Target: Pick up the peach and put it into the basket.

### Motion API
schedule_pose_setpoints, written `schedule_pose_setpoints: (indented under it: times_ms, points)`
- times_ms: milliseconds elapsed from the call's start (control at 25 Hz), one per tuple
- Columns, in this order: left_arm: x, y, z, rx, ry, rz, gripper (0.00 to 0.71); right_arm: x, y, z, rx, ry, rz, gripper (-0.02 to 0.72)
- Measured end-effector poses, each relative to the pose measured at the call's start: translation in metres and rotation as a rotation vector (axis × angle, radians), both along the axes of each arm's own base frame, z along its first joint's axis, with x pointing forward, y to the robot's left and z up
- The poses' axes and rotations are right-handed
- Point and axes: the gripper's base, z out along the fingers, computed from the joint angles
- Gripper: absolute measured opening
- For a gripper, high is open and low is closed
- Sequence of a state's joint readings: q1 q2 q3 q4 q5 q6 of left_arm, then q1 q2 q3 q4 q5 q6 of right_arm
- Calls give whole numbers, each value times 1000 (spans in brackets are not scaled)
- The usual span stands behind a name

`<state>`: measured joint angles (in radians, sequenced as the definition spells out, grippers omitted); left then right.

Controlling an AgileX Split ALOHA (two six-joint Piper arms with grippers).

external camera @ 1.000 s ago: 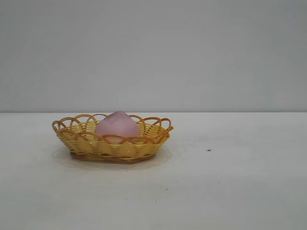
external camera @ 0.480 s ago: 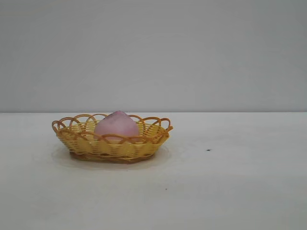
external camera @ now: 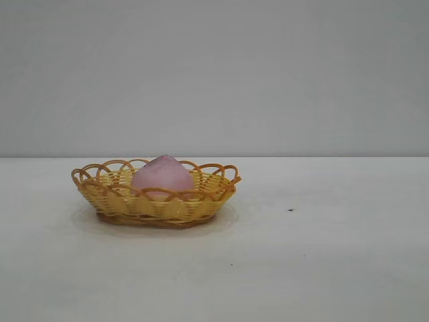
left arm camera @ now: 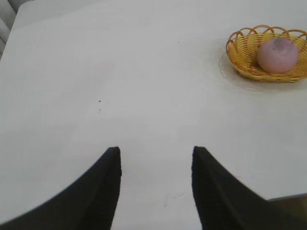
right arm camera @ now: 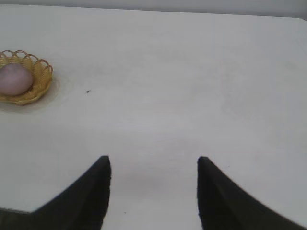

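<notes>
The dusty-pink peach lies inside the yellow-tan wicker basket on the white table, left of centre in the exterior view. Both also show in the left wrist view, peach in basket, and in the right wrist view, peach in basket. My left gripper is open and empty, far from the basket over bare table. My right gripper is open and empty, also far from the basket. Neither arm shows in the exterior view.
The white table is bare apart from a small dark speck to the right of the basket. A plain grey wall stands behind the table.
The basket with the peach has shifted very slightly to the left in the exterior view. Nothing else differs.
</notes>
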<state>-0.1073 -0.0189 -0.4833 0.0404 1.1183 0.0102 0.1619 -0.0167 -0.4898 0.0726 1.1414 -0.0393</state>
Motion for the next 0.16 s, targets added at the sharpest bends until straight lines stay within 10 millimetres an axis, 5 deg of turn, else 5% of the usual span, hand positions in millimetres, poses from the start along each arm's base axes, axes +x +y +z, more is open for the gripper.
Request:
schedule_pose_setpoints:
  times_ms: [160]
  points:
    - [0,0,0,0,0,0,293,0,0,0,2,2,-7,347]
